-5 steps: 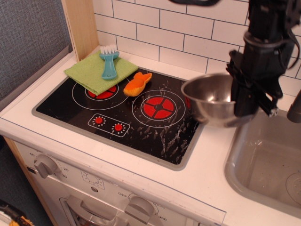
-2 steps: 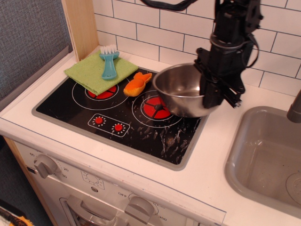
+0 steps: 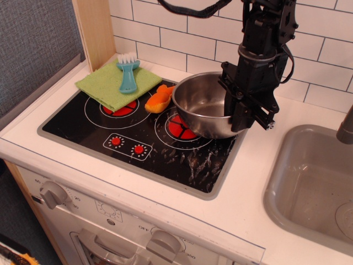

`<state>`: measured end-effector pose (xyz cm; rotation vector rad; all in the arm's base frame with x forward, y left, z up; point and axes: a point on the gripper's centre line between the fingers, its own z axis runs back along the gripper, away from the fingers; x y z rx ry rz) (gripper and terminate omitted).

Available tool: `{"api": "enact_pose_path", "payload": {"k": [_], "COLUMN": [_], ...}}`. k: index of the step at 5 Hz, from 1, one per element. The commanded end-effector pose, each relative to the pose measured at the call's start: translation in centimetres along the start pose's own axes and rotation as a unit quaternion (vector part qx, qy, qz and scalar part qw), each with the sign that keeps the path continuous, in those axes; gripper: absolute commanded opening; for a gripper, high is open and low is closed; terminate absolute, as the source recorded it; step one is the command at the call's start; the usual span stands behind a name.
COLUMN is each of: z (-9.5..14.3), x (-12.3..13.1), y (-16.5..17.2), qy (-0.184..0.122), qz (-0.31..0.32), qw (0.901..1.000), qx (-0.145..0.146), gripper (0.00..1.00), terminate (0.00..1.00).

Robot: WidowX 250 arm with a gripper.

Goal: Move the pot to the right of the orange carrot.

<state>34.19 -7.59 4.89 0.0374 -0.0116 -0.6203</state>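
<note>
Tool (image 3: 242,113) fingertips hidden behind pot (image 3: 201,107)

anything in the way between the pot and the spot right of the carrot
Nothing visible. The pot, gripped at its right rim by the gripper, already sits over the right burner, just right of the orange carrot. Only bare stovetop shows beneath it.

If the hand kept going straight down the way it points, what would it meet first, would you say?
Probably the stove: the hand points down, gripping the pot rim, with the right burner under the pot, though depth is unclear.
</note>
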Motion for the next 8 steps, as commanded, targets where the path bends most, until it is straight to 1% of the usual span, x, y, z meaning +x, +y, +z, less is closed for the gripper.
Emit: {"api": "enact_pose_path", "payload": {"k": [1,2,3,4,5,6,7,8], "z": [7.3,9.3,9.3,8.9,8.5,8.1,8.1,8.1], "x": [-2.4,-5.1,-7.2,-7.6,-7.9,-8.0,-8.0,-8.0], "y": [-0.2,0.7,1.5,1.8,1.7,1.6,1.6,1.6], "qy": [-0.094,-0.111,-0.109,-0.105,-0.092,-0.096,-0.096,-0.096], "qz": [0.052,0.127,0.180,0.201,0.230,0.240,0.240,0.240], "qw": [0.9942,0.9855,0.9776,0.9740,0.9686,0.9657,0.9657,0.9657], "qx": [0.008,0.019,0.010,0.010,0.018,0.021,0.021,0.021], "gripper": [1.00,1.00,1.00,1.00,1.00,1.00,1.00,1.00], "terminate": [0.00,0.00,0.00,0.00,0.00,0.00,0.00,1.00]}}
